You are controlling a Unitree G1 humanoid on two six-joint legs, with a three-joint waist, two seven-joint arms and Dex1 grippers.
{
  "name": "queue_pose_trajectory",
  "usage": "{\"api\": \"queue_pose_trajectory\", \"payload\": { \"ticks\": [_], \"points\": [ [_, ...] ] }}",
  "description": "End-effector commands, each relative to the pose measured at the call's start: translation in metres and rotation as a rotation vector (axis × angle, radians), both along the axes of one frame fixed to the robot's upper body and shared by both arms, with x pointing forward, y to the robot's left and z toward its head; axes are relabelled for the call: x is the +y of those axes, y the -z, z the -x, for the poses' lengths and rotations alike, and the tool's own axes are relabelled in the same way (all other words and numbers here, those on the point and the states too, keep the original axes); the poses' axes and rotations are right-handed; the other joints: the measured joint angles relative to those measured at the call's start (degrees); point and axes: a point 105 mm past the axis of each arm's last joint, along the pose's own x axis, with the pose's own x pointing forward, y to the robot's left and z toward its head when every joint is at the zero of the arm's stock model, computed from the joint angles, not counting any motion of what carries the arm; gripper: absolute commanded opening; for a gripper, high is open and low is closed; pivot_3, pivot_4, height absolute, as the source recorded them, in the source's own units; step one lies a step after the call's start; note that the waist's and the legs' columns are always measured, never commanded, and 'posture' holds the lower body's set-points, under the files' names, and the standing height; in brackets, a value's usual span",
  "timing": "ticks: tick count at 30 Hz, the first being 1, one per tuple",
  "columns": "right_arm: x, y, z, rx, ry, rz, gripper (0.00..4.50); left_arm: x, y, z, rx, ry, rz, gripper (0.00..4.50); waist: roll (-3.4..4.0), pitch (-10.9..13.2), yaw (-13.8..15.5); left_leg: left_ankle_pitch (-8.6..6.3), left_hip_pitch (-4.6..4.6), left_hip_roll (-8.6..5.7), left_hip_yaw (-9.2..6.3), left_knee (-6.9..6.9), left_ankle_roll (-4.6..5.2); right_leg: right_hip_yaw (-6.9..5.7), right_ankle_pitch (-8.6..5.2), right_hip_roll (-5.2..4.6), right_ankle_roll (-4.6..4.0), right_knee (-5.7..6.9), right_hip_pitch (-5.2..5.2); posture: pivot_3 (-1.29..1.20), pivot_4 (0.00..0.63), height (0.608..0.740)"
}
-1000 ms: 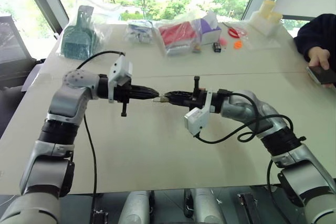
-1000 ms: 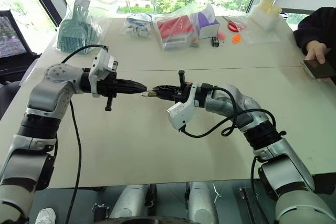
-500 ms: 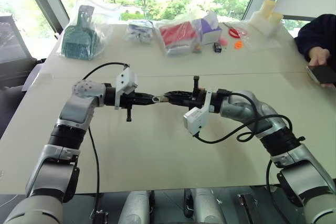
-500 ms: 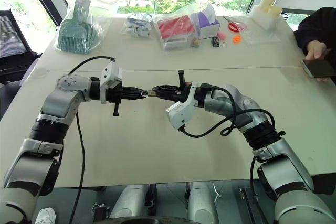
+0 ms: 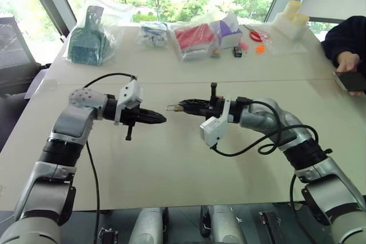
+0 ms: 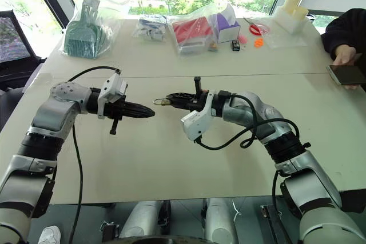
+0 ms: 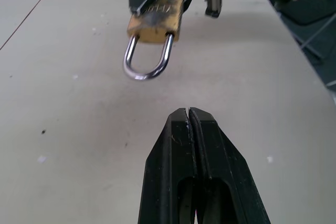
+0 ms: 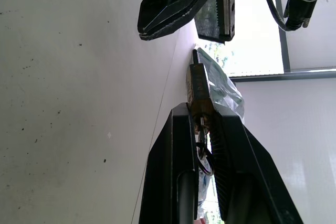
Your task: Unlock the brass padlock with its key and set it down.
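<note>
The small brass padlock (image 7: 155, 17) hangs above the table with my right gripper (image 5: 182, 107) shut on its body. Its silvery shackle (image 7: 147, 69) looks closed and points toward my left gripper (image 5: 163, 119). That gripper is shut on nothing, a short gap to the left of the padlock (image 5: 173, 107) and slightly lower. In the right wrist view the padlock (image 8: 198, 90) sticks out past the fingers (image 8: 176, 145), and a thin dark loop hangs between them behind it. I cannot make out the key.
Along the table's far edge lie a bagged green dustpan (image 5: 86, 37), a bag with a red item (image 5: 194, 37), a purple box (image 5: 229, 31), a small black item (image 5: 236, 51) and orange bits (image 5: 260, 48). A person's hand (image 5: 347, 61) holds a phone at the right edge.
My left gripper was at the padlock's shackle and has drawn back to the left and a little down, still shut. The right gripper has kept still with the padlock.
</note>
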Motion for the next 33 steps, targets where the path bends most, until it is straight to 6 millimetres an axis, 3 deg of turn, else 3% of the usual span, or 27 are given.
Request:
{"api": "queue_pose_trajectory", "payload": {
  "ticks": [1,10,22,33],
  "points": [
    [0.003,-0.017,0.003,-0.043,-0.022,-0.043,0.0,-0.004,-0.033,0.0,-0.019,0.0,0.109,0.02,0.0,0.0,-0.06,0.0,0.0,0.0,-0.02,0.0,0.0,0.0,0.0,0.0,0.0,0.01,0.0,0.0,0.15,0.74],
    [0.004,-0.018,0.003,-0.046,-0.025,-0.042,0.0,-0.006,-0.039,-0.011,-0.045,-0.056,0.139,0.02,0.0,0.0,-0.25,0.01,0.01,0.0,-0.09,-0.01,-0.01,0.0,0.0,0.01,0.01,0.02,-0.01,0.0,0.15,0.74],
    [0.004,-0.019,0.003,-0.047,-0.021,-0.043,0.0,-0.012,-0.006,-0.017,-0.079,-0.065,0.046,0.02,0.0,0.0,-0.21,0.01,0.01,-0.01,0.02,-0.01,-0.02,0.0,0.0,0.01,0.0,0.02,-0.01,0.0,0.15,0.74],
    [0.004,-0.02,0.002,-0.046,-0.02,-0.048,0.0,-0.012,-0.005,-0.026,-0.105,-0.115,0.066,0.02,0.0,0.0,-0.16,0.01,0.02,0.0,0.03,-0.01,-0.02,0.0,0.0,0.01,0.0,0.02,0.0,0.0,0.15,0.74]
  ]
}}
